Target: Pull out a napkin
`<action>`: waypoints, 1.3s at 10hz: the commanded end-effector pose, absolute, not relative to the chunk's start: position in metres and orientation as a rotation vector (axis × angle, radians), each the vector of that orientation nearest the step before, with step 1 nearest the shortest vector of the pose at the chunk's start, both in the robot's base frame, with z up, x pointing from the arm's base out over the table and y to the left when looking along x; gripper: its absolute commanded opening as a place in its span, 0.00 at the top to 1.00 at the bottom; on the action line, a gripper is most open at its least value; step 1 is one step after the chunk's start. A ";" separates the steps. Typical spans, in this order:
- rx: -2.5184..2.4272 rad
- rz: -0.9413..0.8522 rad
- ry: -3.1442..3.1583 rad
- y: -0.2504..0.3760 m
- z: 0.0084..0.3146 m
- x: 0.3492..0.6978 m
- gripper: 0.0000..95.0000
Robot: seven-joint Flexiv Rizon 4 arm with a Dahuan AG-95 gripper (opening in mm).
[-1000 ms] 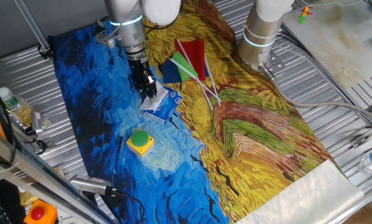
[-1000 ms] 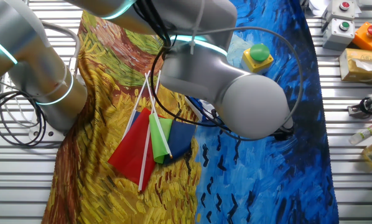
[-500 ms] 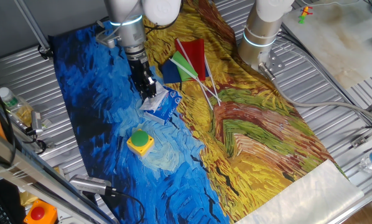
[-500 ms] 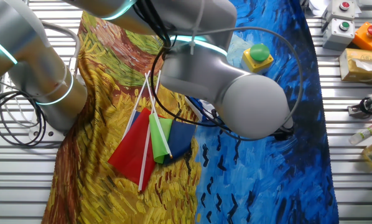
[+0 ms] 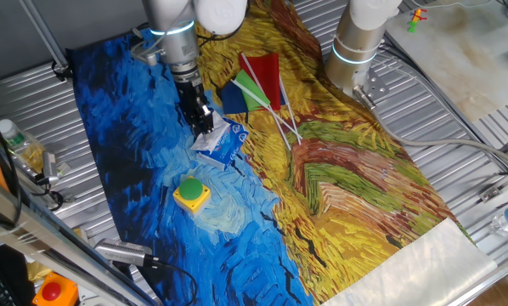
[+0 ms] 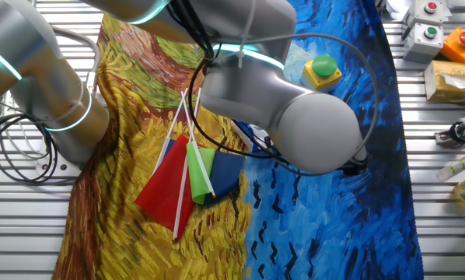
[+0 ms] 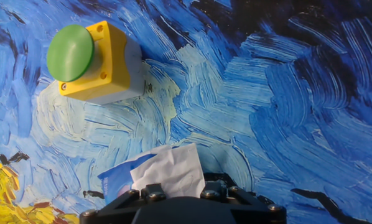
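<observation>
A white creased napkin [image 7: 170, 169] sticks up between my gripper's jaws at the bottom of the hand view. Under it lies the small blue tissue packet [image 7: 114, 180], partly hidden by the hand. In one fixed view my gripper [image 5: 205, 126] points down onto the blue packet [image 5: 224, 144] on the blue part of the painted cloth, with a bit of white napkin [image 5: 210, 137] at its tips. The jaws stand close together on the napkin. In the other fixed view the arm's elbow hides the gripper and the packet.
A green push button on a yellow box [image 5: 190, 193] sits just in front of the packet; it also shows in the hand view [image 7: 89, 59]. Red, green and blue flags [image 5: 258, 81] lie behind. A second robot base [image 5: 360, 42] stands at the back right.
</observation>
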State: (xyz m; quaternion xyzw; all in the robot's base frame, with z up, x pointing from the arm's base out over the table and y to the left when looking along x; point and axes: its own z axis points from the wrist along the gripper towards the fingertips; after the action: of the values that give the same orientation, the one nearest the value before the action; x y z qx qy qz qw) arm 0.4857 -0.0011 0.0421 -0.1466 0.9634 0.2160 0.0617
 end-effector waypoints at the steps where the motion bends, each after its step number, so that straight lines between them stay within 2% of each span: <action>1: -0.443 0.653 2.912 -0.001 0.042 0.486 0.60; 7: -0.443 0.653 2.912 -0.001 0.042 0.486 0.60; 8: -0.426 0.654 2.912 0.000 0.038 0.487 1.00; 13: -0.429 0.651 2.912 0.000 0.038 0.487 1.00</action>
State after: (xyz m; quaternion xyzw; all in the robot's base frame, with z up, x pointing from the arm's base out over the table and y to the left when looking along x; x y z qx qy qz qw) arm 0.4869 0.0000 0.0377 -0.1415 0.9643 0.2150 0.0630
